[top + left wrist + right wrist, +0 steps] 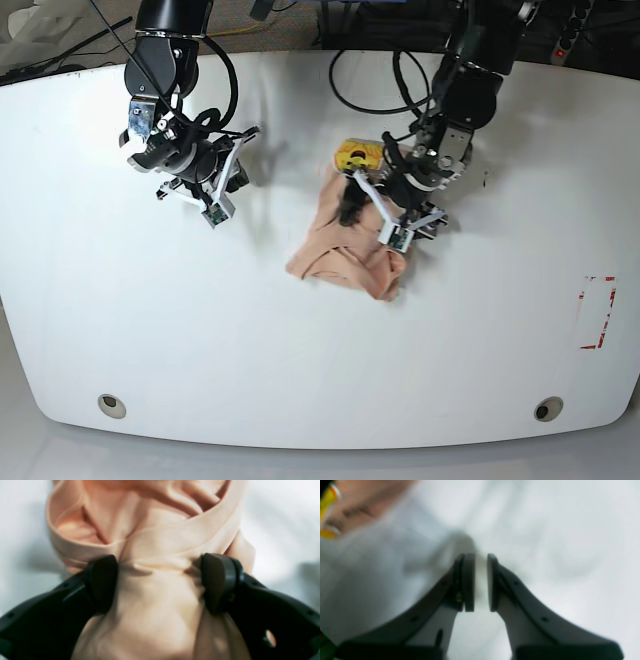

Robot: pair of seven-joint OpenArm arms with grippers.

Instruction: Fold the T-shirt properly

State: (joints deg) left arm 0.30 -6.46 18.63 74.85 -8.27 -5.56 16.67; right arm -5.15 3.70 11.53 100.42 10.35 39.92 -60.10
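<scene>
Two arms, T-shirt [345, 255] bunched mid-table [200, 330]

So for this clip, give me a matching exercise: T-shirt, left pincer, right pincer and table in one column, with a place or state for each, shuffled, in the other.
Column one:
1. T-shirt
2. left pincer
3. right pincer
4. table

Column two:
A. white, with red marks near one edge
B. jaws wide apart, peach cloth bunched between them
C. folded into a bundle, not flat
D. nearly closed, nothing between the jaws, over bare surface

Pairs: 1-C, 2-B, 3-D, 4-A
</scene>
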